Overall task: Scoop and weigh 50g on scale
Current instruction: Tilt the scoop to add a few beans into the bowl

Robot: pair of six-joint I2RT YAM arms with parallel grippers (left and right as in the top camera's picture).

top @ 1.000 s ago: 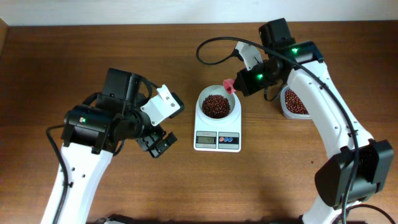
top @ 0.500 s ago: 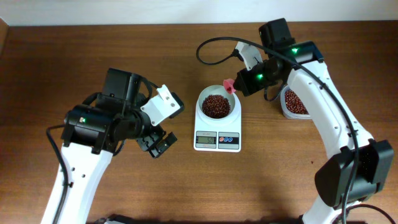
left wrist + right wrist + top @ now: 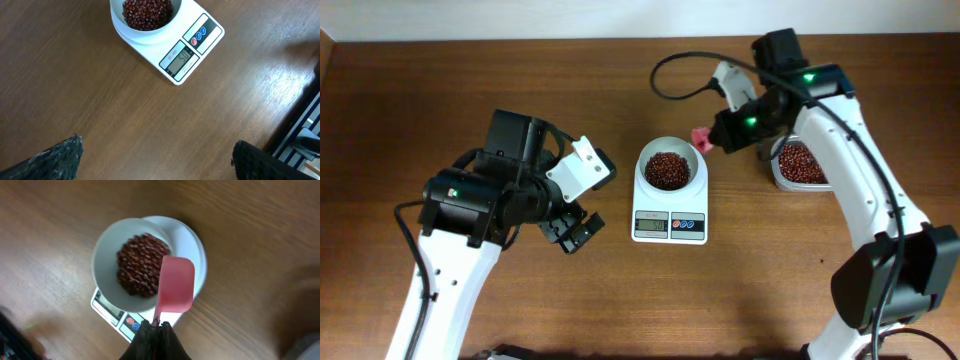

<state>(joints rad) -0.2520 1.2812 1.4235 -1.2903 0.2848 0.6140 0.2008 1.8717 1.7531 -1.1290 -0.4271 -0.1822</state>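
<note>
Overhead: noted right gripper pinched on pink scoop, scale just beside its tip; left gripper gaping, empty.
Left wrist: read display ahead as fifty, perhaps.
Right wrist: saw beans in bowl beyond fingertips.
Withdraw scoop level; avoid bumping bowl.

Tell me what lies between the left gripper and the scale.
Only bare table; nothing sits between the left gripper and the scale. The overhead and left wrist views both show it.
</note>
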